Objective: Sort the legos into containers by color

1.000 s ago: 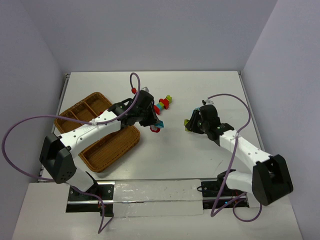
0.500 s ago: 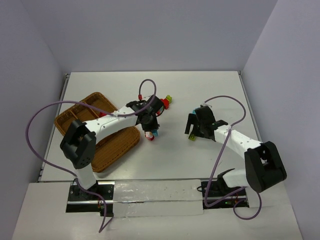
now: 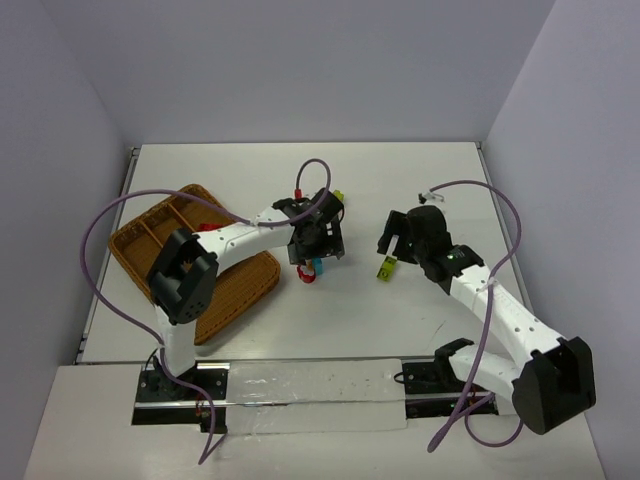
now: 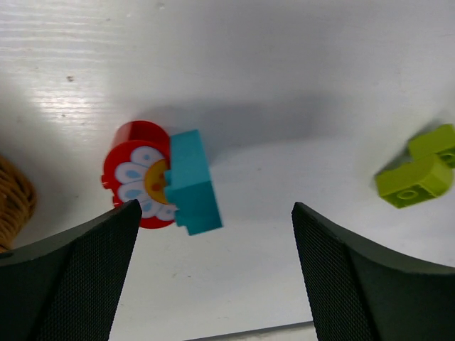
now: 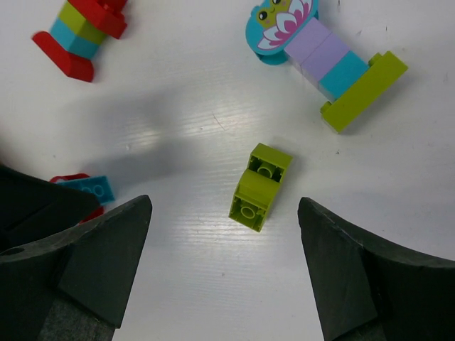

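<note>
Left end effector [image 4: 215,213] hovering with fingers spread wide, gripping nothing, over a red round flower-printed lego [image 4: 138,177] joined to a teal-blue brick [image 4: 193,183]. Both are lying on the white table [image 4: 284,57], near the brown woven wicker tray [image 3: 230,290]. Right end effector [image 5: 224,206] hanging open, empty, above a lime-green brick [image 5: 259,186]. Beyond it are lying a red-green-teal stack [image 5: 79,32] and a frog-topped purple-teal-lime stack [image 5: 323,60].

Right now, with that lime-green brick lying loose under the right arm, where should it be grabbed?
Probably from straight above, pinching the lime-green brick across its two long flat sides, near the middle. It lies alone, hollow underside up, with nothing touching either flank. The open right gripper hangs over it with a finger on either side, so only a slight wrist twist seems needed.
</note>
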Motion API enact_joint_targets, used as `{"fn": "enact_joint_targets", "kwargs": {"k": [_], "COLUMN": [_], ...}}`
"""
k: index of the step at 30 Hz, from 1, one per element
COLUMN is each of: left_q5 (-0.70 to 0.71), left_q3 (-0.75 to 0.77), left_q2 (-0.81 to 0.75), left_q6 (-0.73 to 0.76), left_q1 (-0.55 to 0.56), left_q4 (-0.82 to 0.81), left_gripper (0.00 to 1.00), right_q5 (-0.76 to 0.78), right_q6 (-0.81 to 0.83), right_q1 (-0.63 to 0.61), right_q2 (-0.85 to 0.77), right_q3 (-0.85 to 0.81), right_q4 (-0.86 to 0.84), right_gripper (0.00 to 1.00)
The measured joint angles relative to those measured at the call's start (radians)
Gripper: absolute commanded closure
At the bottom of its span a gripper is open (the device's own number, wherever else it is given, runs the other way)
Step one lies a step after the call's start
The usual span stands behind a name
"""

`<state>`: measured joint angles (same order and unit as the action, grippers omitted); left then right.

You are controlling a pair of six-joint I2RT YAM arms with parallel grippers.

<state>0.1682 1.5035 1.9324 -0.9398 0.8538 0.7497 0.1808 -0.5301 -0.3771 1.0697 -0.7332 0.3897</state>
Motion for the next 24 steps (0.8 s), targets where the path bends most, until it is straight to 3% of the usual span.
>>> {"fn": "enact_joint_targets", "kwargs": {"k": [7, 11, 18, 24], "left_q5": [0.012, 0.041, 0.091, 0.086], "left_q3": [0.109, 0.079, -0.074, -0.199], "left_q2": [-0.027, -0.163, -0.488, -0.562], "left_q6": [0.0, -0.001, -0.016, -0.018], "left_q1": [0.001, -0.074, -0.334, -0.387], "left_q4": [0.024, 0.064, 0.079, 0.094], "left_gripper": [0.07, 0.07, 0.07, 0.07], "right_q5": [-0.031, -0.06, -0.03, -0.013], "right_q6": [0.006, 0.028, 0.078, 0.112], "right_q1": [-0.01, -0.095, -0.364, -0.436], "right_q2": [-0.052, -0.016, 0.211, 0.416], "right_q3": [-0.012, -0.03, -0.179, -0.299], "right_q4": [0.007, 0.007, 0.003, -0.009], "right_gripper": [0.11, 0.11, 0.1, 0.13]}}
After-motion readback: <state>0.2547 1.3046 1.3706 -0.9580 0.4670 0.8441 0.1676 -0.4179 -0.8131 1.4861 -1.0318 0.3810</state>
